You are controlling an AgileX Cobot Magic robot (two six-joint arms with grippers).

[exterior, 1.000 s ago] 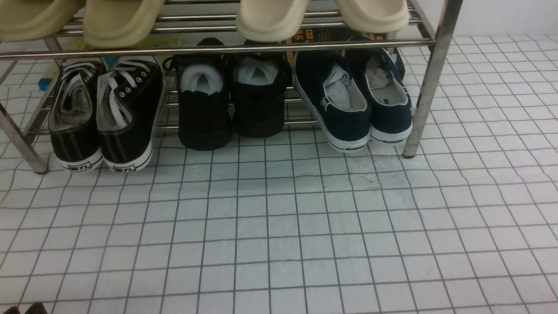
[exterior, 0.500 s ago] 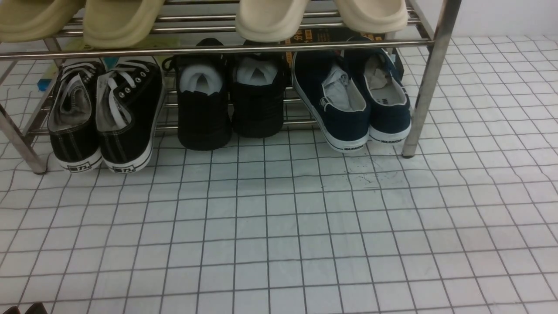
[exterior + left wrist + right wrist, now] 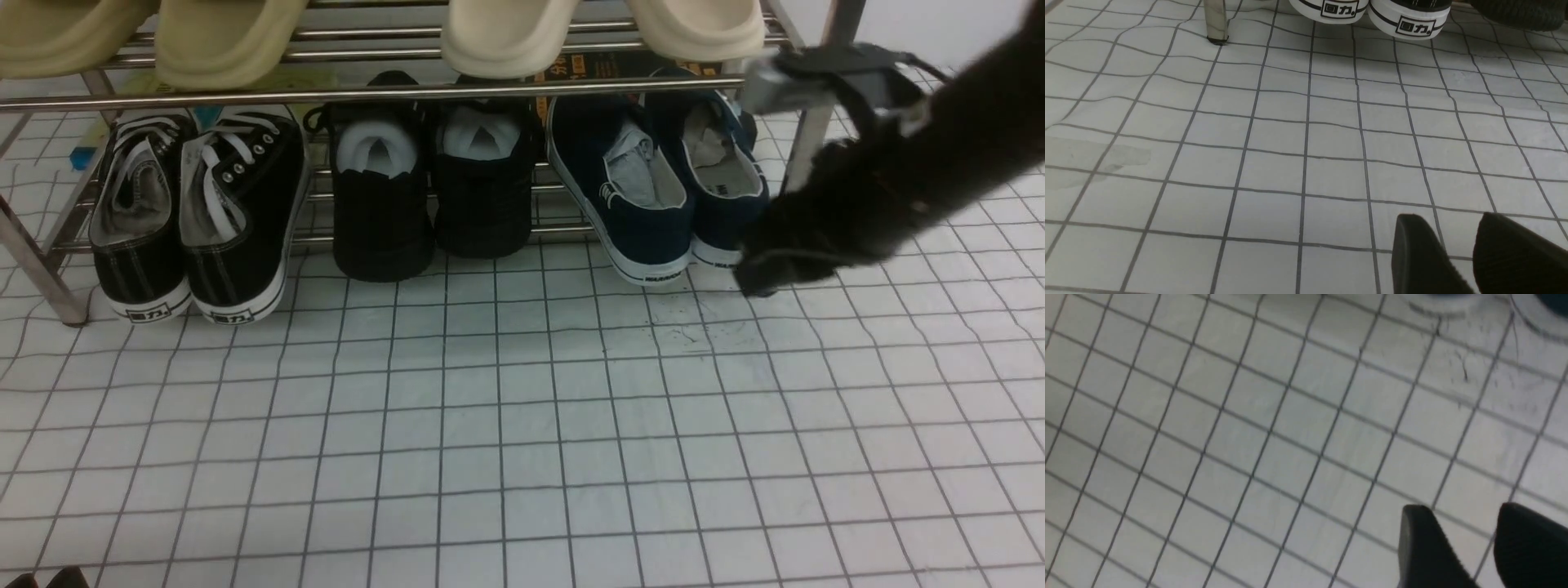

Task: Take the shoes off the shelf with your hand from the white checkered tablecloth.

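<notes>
Starting from the left, the dark left gripper (image 3: 1445, 218) is seen low over the white checkered tablecloth (image 3: 490, 457), its jaws apart with nothing held. Beyond it, on the lower tier of the shiny steel-tube shelf (image 3: 367, 97), black lace-up sneakers with white laces (image 3: 245, 188) are ranged beside all-black shoes (image 3: 381, 220); pale stuffing is contained in the latter. Farther right, still on that tier, the navy-blue canvas slip-ons with white rubber soles (image 3: 653, 229) are placed, paper (image 3: 630, 163) being tucked inside. Their heels are turned towards the robot, and their long axes are run back under the upper tier, toes slanted leftward. Just right of them the blurred right gripper (image 3: 1459, 506) is held, jaws parted and only cloth seen between; whether the nearer heel is touched cannot be told. The right arm is clearly the nearer, so the reach should probably be made leftward, with the jaws aligned across a heel and kept off the shelf's leg.
</notes>
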